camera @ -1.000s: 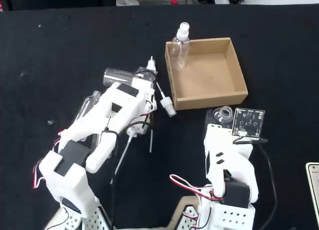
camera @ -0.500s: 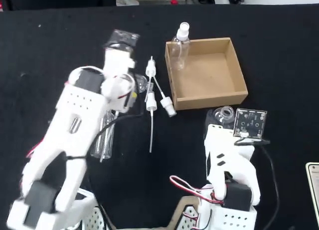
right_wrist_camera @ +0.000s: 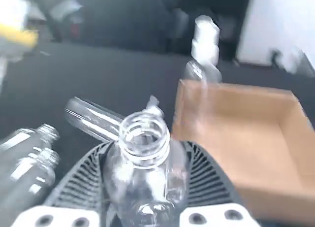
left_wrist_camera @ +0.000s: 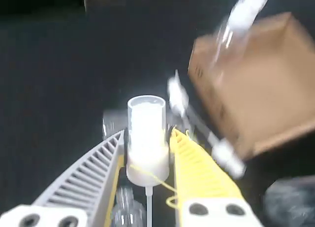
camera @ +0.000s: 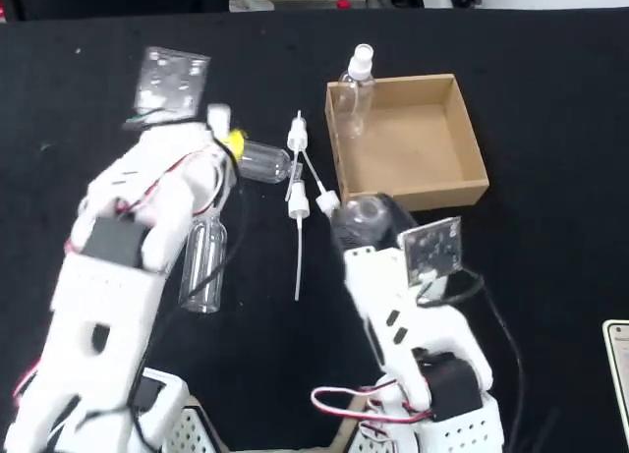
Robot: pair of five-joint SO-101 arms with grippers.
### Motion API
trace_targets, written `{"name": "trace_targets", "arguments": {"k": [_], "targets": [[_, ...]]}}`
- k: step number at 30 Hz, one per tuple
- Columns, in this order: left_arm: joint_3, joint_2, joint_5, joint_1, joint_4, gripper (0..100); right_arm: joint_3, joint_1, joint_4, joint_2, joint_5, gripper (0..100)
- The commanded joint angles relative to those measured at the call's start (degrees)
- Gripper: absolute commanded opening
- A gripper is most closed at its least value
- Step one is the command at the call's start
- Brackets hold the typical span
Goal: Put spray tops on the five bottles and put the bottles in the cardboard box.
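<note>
The left end effector (left_wrist_camera: pixel 146 134) is clamped on a white spray top (left_wrist_camera: pixel 145 119), its grey and yellow fingers pressed against either side of the cap, held above the black desk (camera: pixel 550 99) well to the left of the cardboard box (camera: pixel 423 196); the right end effector (right_wrist_camera: pixel 147 150) is closed around an open-necked bottle (right_wrist_camera: pixel 143 133), held upright just in front of the box's near corner; a capped bottle (camera: pixel 356 91) stands inside the box at its far left corner; loose spray tops (camera: pixel 298 203) lie on the desk between the left arm and the box; one clear bottle (camera: pixel 263 163) lies on its side beside them, another bare bottle (camera: pixel 201 261) close by the left arm.
</note>
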Motion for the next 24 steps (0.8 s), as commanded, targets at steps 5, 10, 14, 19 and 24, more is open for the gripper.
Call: {"name": "trace_targets", "arguments": {"k": [5, 10, 14, 19, 24], "targets": [[-0.66, -18.64, 0.00, 5.93, -10.90, 12, -1.80, -9.32, -14.24, -5.58, 0.62, 2.2], [-0.40, -23.21, 0.00, 13.41, -14.07, 12, -0.92, -10.46, -13.36, -5.58, 0.35, 2.1], [1.36, -23.12, 0.00, 16.92, -19.52, 12, -1.27, -10.29, -9.49, -5.58, 0.70, 2.1], [5.23, -23.82, 0.00, 20.35, -23.30, 12, -0.84, -10.29, -8.26, -4.79, 0.70, 2.4], [5.23, -23.91, 0.00, 22.29, -23.74, 12, -4.00, -10.46, -7.47, 2.33, 0.70, 2.5]]}}
